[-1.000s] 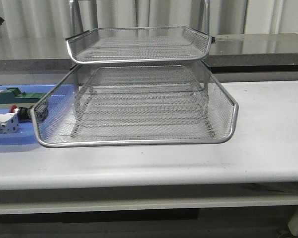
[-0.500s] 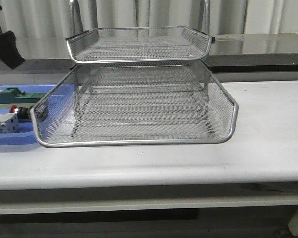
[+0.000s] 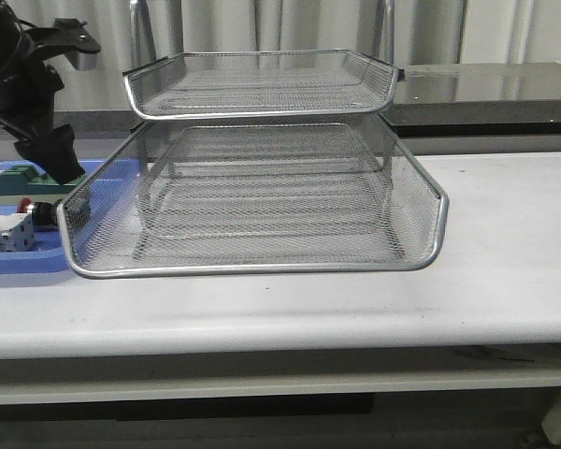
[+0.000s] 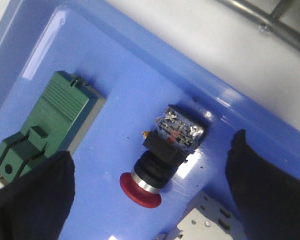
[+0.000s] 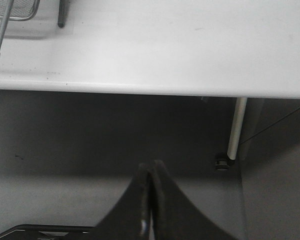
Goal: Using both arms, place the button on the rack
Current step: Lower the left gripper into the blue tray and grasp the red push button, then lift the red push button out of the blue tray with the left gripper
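Observation:
The button lies on its side in the blue tray, left of the rack. In the left wrist view the button shows its red head, silver collar and black body. My left gripper hangs just above the tray. It is open, with one finger on each side of the button and not touching it. My right gripper is shut and empty, out past the table's front edge. It is out of the front view. The rack's tiers hold nothing.
The blue tray also holds a green block and a white block close to the button. The rack's leg runs just beyond the tray's rim. A table leg stands near my right gripper.
My left arm has come into the front view from the top left and dropped down over the blue tray. The button and rack have not moved.

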Controlling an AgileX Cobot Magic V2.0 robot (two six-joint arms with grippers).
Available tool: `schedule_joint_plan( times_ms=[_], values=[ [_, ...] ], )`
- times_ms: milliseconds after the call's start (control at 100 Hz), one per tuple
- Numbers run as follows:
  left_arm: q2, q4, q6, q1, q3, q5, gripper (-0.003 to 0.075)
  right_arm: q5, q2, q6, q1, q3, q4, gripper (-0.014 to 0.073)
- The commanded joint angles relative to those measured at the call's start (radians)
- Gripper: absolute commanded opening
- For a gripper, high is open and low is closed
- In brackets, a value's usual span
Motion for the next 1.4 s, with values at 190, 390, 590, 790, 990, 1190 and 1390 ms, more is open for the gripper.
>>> schedule_joint_plan(
  times_ms=[190, 390, 590, 790, 990, 1190, 1390],
  values=[
    [0.009, 0.064, 0.010, -0.003, -0.078, 0.017, 0.0581, -0.051, 0.003, -0.004, 0.004, -0.036, -0.009, -0.0071],
    [0.024, 0.066, 0.017, -0.003, -0.078, 0.015, 0.0581, -0.051, 0.003, -0.004, 0.004, -0.036, -0.009, -0.0071],
    [0.050, 0.077, 0.017, -0.003, -0.078, -0.014, 0.0581, -0.051, 0.003, -0.004, 0.004, -0.036, -0.009, -0.0071],
    [0.091, 0.077, 0.017, -0.003, -0.078, -0.023, 0.0581, -0.051, 0.003, -0.004, 0.004, -0.036, -0.009, -0.0071],
    [0.115, 0.075, 0.017, -0.003, -0.078, -0.050, 0.0581, -0.051, 0.003, -0.004, 0.004, -0.036, -0.009, -0.0071],
    [0.132, 0.070, 0.017, -0.003, -0.078, -0.055, 0.0578, -0.051, 0.003, -0.004, 0.004, -0.036, -0.009, -0.0071],
    [0.133, 0.068, 0.017, -0.003, -0.078, -0.041, 0.0430, -0.051, 0.003, -0.004, 0.004, -0.036, -0.009, -0.0071]
  ],
)
